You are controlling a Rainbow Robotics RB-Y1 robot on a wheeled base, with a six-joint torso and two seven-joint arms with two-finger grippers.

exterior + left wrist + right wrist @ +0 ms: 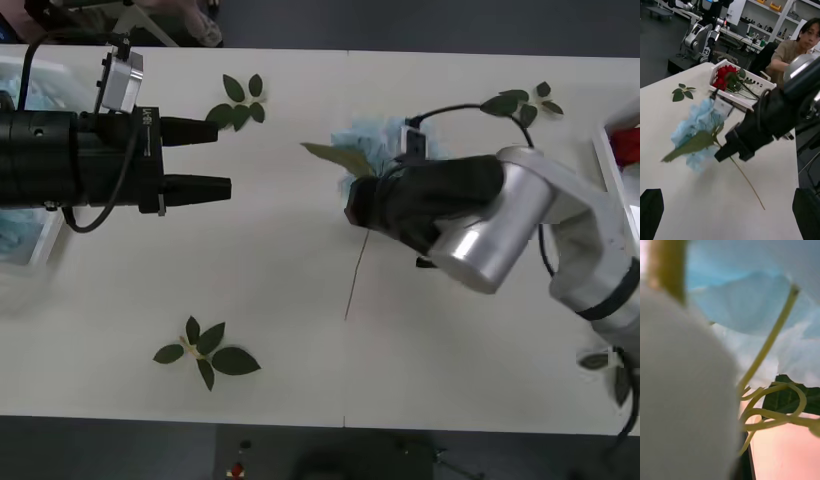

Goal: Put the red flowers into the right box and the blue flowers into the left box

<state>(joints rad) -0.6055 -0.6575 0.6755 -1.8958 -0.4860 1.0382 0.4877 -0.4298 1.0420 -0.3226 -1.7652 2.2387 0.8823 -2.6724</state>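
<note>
- Leaf sprig (pixel 207 353) lying loose on the tabletop (pixel 300 380) nearest the robot; not a task item.
- Left gripper (pixel 222 158) hovering over the tabletop's left side w/ black fingers spread apart, holding nothing, pointing toward the centre.
- Right gripper (pixel 723 152) reaching in at mid-tabletop, closing on the stem of a blue flower (pixel 365 142); pale-blue cluster and big leaf sitting just past the fingers, long stem trailing back toward the robot. Looks like it's being lifted, but contact w/ the tabletop can't be judged.
- Step in hand, I'd say: picking up the blue flower, red ones already sorted.
- Red flowers (pixel 725 73) sitting in the right box (pixel 752 80), slotted white walls, at the right edge.
- Left box (pixel 45 245) partly showing under the left arm at the far left, blue inside.
- Next move calling for: carrying or handing the bloom across to the left side, since that box is well apart from the right arm.
- More leaf sprigs (pixel 240 100) lying at the far edge.
</note>
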